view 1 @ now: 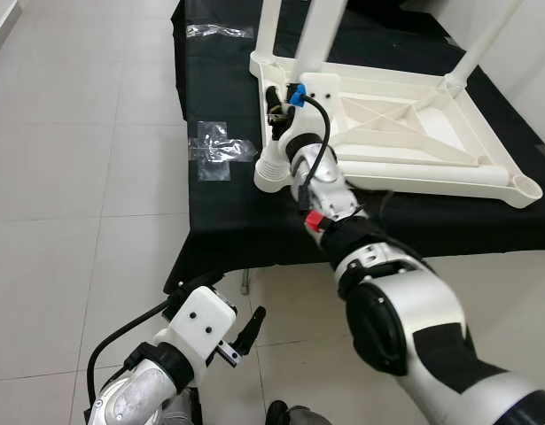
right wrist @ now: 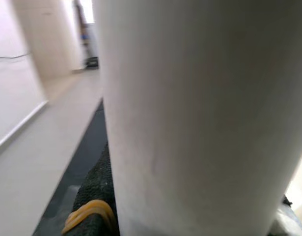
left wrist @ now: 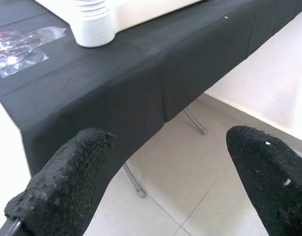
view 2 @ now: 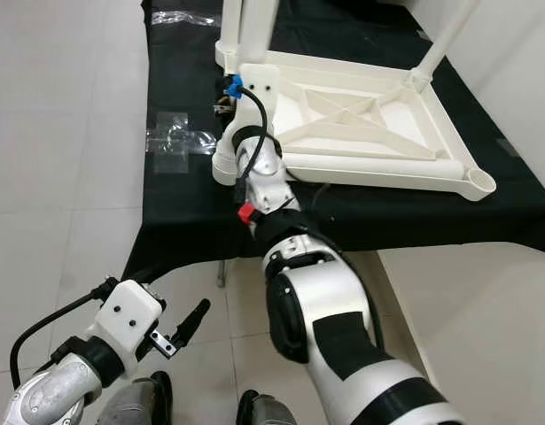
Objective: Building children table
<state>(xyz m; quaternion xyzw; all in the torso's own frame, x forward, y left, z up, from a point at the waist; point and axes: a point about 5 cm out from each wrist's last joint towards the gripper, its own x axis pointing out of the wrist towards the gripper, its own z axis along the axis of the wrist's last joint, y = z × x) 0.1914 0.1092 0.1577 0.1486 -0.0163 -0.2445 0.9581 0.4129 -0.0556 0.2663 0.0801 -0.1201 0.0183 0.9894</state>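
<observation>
The right end effector [view 1: 276, 111] is closed around a white table leg [right wrist: 200, 118] at the near-left corner socket of the upturned children's table [view 1: 414, 133], apparently to seat it upright. The table lies underside-up on the black-draped desk [view 1: 228, 221], sockets exposed for fitting legs. At seven o'clock, the left end effector [left wrist: 165, 172] hangs open and idle above the tiled floor [view 1: 77, 177].

A plain room with a pale tiled floor [view 1: 77, 133] and white walls [view 1: 529, 53]. A folding table [view 1: 228, 235] under a black cloth stands by the wall.
</observation>
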